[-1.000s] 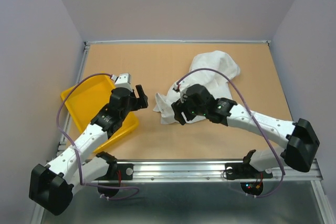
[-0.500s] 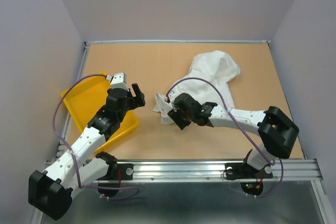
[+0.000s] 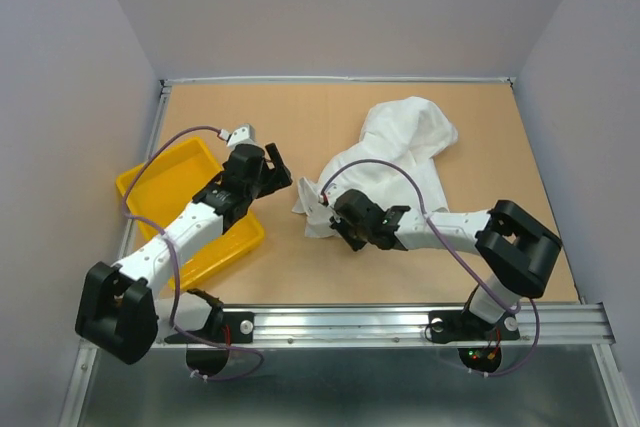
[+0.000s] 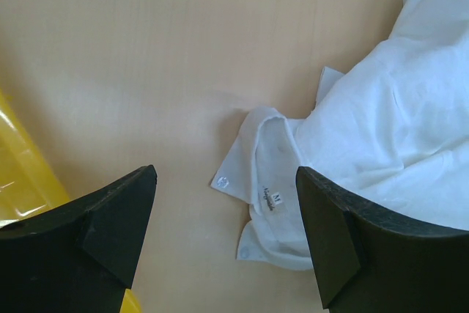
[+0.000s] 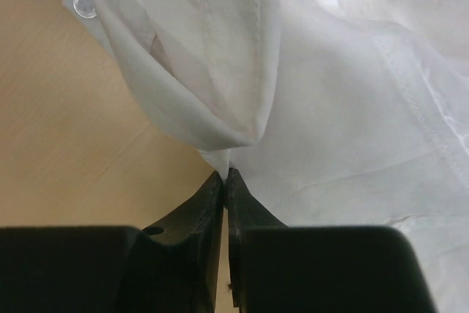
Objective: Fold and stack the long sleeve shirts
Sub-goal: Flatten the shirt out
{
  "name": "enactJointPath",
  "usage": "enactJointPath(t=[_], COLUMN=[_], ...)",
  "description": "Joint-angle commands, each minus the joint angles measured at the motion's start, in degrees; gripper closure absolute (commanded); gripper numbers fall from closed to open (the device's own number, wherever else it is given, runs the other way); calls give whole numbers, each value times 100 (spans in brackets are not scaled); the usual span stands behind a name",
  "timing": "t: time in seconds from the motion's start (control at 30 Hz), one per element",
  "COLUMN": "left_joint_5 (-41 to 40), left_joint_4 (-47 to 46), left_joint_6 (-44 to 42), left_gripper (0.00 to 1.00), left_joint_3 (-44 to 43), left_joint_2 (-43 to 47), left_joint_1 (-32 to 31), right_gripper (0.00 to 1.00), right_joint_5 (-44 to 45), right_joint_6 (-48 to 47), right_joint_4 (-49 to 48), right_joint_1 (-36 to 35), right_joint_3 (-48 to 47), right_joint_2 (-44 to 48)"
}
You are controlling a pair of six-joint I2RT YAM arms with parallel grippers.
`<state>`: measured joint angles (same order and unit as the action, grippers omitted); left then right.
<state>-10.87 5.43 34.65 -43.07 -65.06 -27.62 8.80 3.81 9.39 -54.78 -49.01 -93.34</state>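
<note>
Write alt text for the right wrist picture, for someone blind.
The right gripper, shut at the bottom centre, pinches the tip of a fold of a crumpled white shirt that fills most of the picture. Bare tan table shows at left, with a shirt button in the top corner.

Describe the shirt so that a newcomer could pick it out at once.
On the tan table, look right of centre, opposite the yellow tray at the left edge. The white shirt lies crumpled there, trailing from the far right toward the middle, where the right gripper pinches a fold. It is the only cloth: soft and white, not yellow plastic.
</note>
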Motion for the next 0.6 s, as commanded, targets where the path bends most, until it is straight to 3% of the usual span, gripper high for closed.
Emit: enactJointPath(t=[0.0, 0.33, 0.5, 0.57], left_joint_5=[322, 850, 771, 692], left_joint_4=[-68, -78, 19, 63], left_joint_6=[551, 1017, 1184, 1201], left_gripper=[11, 11, 19, 28], left_joint_3=[-623, -1625, -1775, -1784], left_joint_2=[-586, -2448, -3056, -3136], left_joint_1=[11, -147, -218, -235], right_gripper=[92, 94, 94, 94], right_joint_5=[-36, -247, -308, -335], right_joint_6=[163, 199, 260, 269], right_joint_4=[-446, -719, -886, -886], right_joint_1=[-6, -15, -6, -15], right_joint_3=[313, 489, 551, 586], right_joint_2=[334, 439, 466, 492])
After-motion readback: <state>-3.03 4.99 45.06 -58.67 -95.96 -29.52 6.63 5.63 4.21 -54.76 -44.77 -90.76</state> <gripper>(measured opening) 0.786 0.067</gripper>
